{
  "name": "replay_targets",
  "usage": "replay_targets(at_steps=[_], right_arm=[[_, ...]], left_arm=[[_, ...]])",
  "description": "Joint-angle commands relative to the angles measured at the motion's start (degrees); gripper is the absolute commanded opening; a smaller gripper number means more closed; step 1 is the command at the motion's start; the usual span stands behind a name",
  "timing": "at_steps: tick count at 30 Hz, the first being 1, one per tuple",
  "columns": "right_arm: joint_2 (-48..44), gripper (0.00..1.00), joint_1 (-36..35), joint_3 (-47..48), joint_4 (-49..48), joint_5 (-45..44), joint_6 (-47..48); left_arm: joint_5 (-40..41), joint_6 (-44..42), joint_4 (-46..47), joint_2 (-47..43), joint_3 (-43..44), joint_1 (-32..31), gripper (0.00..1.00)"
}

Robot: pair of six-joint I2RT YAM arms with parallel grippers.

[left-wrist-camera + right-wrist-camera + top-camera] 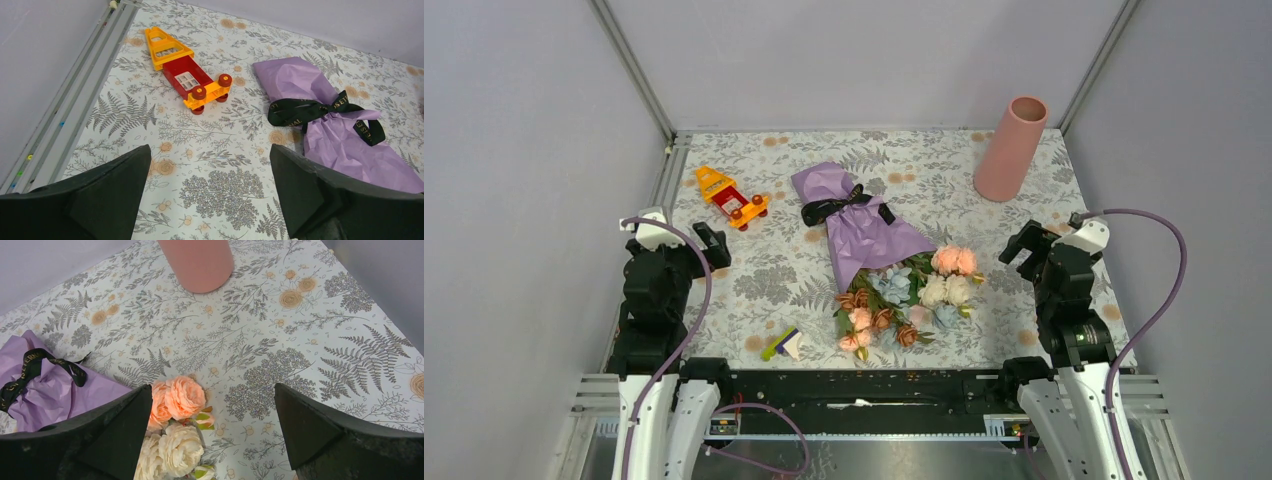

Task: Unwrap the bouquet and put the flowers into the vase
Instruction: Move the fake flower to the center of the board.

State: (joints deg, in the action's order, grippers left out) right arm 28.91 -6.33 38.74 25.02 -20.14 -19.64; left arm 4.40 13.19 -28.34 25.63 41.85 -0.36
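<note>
You have every step left: the bouquet (864,235) lies in the middle of the surface (764,285), ribbon (844,207) tied, flowers (904,300) in the paper. The vase (1011,148) stands far right without any. Your left tool (210,195) and right tool (212,435) gape apart, holding nothing.

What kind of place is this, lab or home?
Likely a lab robot cell: grey panels on aluminium posts, arms bolted to a base frame, props like vase and toy on a printed cloth.

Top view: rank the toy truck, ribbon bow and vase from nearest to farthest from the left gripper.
1. Toy truck: left side, just beyond the left gripper.
2. Ribbon bow: centre, around the bouquet.
3. Vase: far right corner.
</note>
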Motion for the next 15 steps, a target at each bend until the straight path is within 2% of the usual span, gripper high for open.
replay_targets(at_steps=[1,10,15], right_arm=[[-0.6,0.98,0.2,1.4,-0.8,-1.7,-1.2],[-1.1,0.98,0.2,1.3,-2.3,12.6,1.5],[3.6,0.98,0.2,3.0,-0.8,21.3,2.6]], left_arm=[[1.5,1.5,2.4,0.0,0.7,0.3,0.99],[3.2,2.7,0.9,-1.0,0.8,0.3,0.99],[3.1,1.4,0.8,-2.2,-0.3,0.3,0.99]])
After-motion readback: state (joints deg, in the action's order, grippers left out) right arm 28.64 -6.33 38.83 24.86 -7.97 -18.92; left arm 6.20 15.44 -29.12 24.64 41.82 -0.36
